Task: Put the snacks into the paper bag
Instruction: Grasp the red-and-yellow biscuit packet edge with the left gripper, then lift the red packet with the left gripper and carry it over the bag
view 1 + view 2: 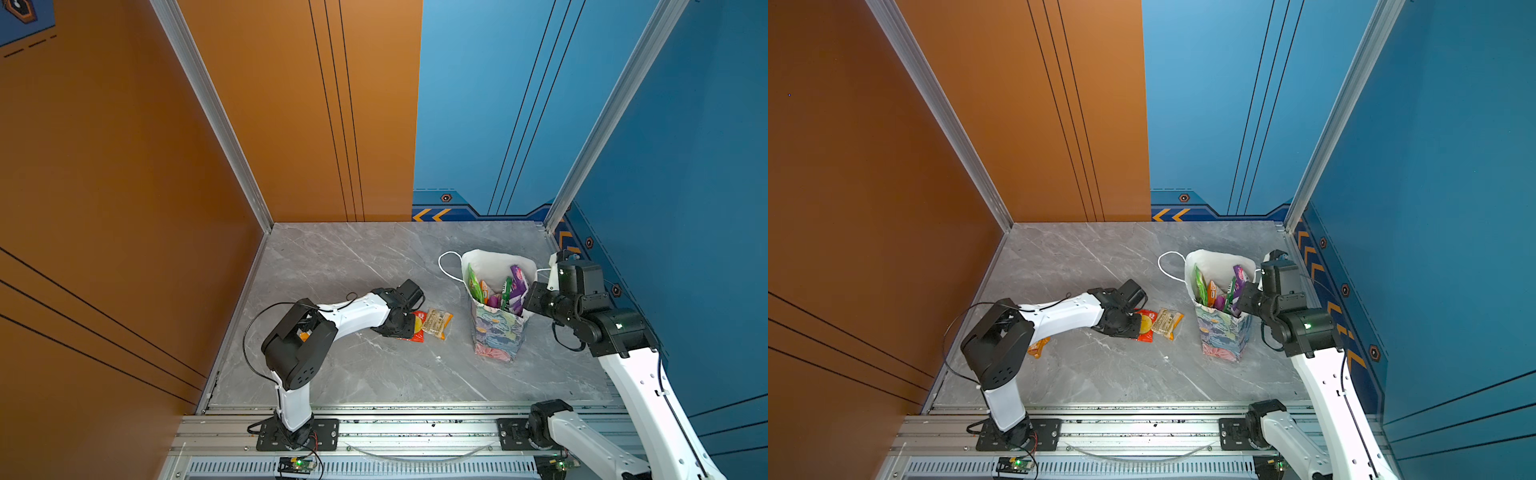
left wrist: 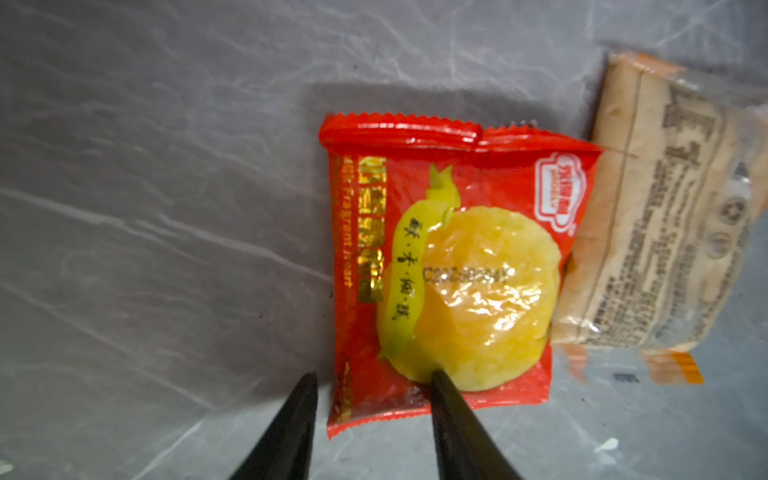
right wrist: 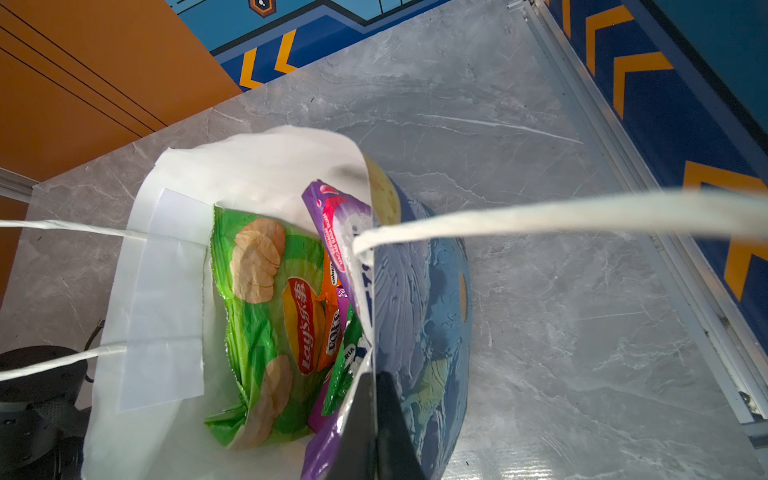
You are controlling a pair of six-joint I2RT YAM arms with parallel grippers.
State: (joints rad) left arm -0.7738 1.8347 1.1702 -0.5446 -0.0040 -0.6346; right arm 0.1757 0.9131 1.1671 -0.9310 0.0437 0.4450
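While most of the snacks already stand inside the paper bag (image 1: 498,332), upright on the right of the worktop (image 1: 353,266), with the green chip bag (image 3: 266,316), a purple packet (image 3: 336,220), an orange packet (image 3: 330,286) and a small green packet (image 3: 345,365) showing, three lie outside. They are the red packet (image 2: 449,266), the tan bar (image 2: 656,208) touching it, and an orange wrapper (image 1: 1038,347) under the left arm. The right gripper (image 3: 376,376) has its jaws pinching the bag's wall. The left gripper (image 2: 372,374) has its jaws spread astride the red packet's edge.

Eight snacks (image 2: 457,270), one paper bag (image 1: 496,332)
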